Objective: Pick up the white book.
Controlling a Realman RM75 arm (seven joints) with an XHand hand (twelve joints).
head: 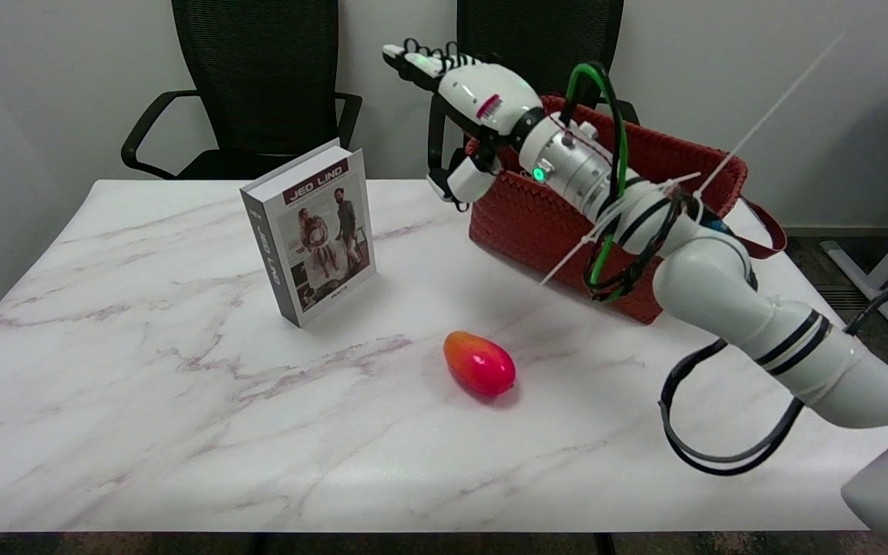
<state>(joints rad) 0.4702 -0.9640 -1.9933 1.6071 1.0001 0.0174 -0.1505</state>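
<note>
Nearest the camera on the white marble-patterned bench (143, 432), a glossy red-and-orange mango-shaped fruit (479, 363) lies on its side, in front of and to the right of the white book, well apart from it. Behind the fruit, the white hardcover book with a dark red title band and a photograph on its cover (321, 231) stands upright on its bottom edge, its spine turned toward the near left. To the right of the book and slightly farther back sits a dark red woven basket (536, 231). Above the basket's left end, the white-and-black robot hand (467, 100) hangs in the air, higher than the book's top and off to its right; its fingers are stretched out and apart, the thumb hanging below, and it holds and touches nothing.

An upright book looks easy to topple. If the fingers meet the cover or top edge before the thumb is behind it, the push would likely knock it flat, and a flat book is harder to get fingers under. Coming across low, the forearm could also catch the basket rim.
</note>
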